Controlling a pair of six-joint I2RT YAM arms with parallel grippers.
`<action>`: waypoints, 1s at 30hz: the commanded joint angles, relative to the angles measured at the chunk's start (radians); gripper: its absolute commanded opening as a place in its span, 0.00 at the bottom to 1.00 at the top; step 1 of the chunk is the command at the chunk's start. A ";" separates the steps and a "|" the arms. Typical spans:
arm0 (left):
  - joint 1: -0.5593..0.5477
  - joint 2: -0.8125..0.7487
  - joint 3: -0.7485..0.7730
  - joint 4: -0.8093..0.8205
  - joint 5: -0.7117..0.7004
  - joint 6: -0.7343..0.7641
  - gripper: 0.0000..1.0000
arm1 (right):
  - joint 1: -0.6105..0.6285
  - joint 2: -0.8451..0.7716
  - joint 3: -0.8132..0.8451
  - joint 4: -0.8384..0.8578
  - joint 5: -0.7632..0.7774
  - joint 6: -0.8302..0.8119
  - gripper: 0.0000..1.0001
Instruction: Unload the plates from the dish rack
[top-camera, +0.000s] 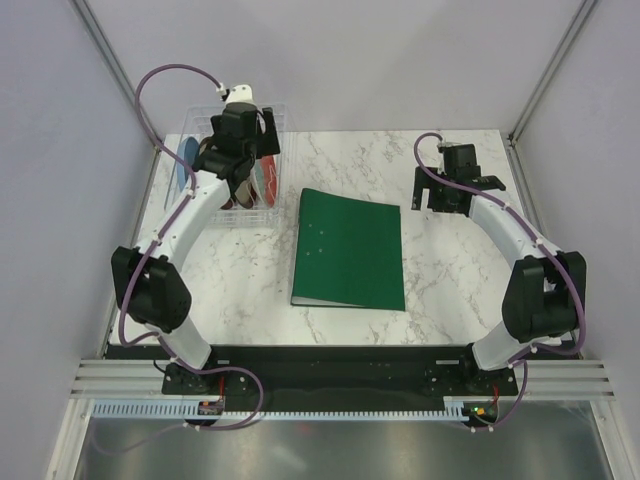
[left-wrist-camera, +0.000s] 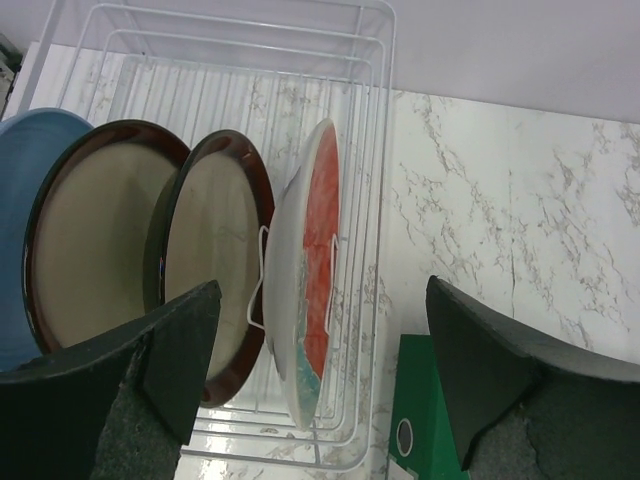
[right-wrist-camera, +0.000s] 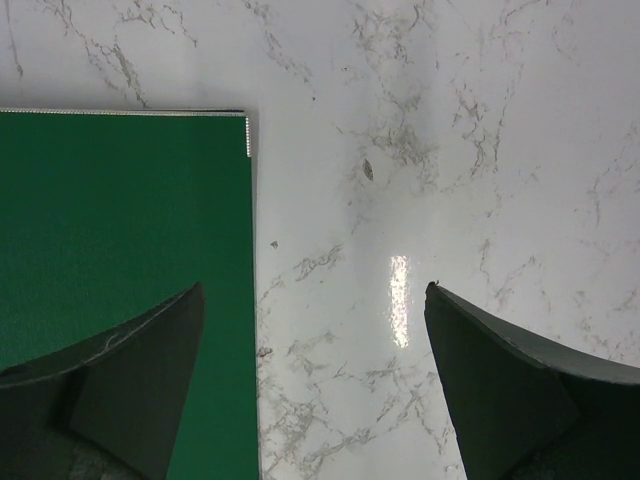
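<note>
The dish rack (top-camera: 232, 208) stands at the table's back left, its thin rim (left-wrist-camera: 385, 150) showing in the left wrist view. Upright in it, left to right, are a light blue plate (left-wrist-camera: 15, 200), two brown-rimmed cream plates (left-wrist-camera: 95, 240) (left-wrist-camera: 215, 250) and a red plate with teal blotches (left-wrist-camera: 318, 230). My left gripper (left-wrist-camera: 322, 290) hangs open over the rack (top-camera: 245, 185). The red plate's edge lies between its fingers with a gap on both sides. My right gripper (top-camera: 450, 200) is open over bare marble (right-wrist-camera: 315, 290) and holds nothing.
A green binder (top-camera: 350, 250) lies flat mid-table, its corner next to the rack (left-wrist-camera: 425, 430) and its edge under my right gripper's left finger (right-wrist-camera: 120, 220). Grey walls close in the back and both sides.
</note>
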 joint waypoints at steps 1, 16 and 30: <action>-0.006 0.015 -0.009 0.026 -0.041 0.040 0.88 | 0.004 0.007 -0.001 0.023 -0.020 0.013 0.98; -0.006 0.178 -0.007 0.045 -0.140 -0.005 0.74 | 0.002 0.051 0.014 0.022 -0.006 -0.006 0.98; -0.013 0.176 -0.012 0.063 -0.214 0.015 0.02 | 0.002 0.088 0.019 0.023 -0.021 -0.006 0.98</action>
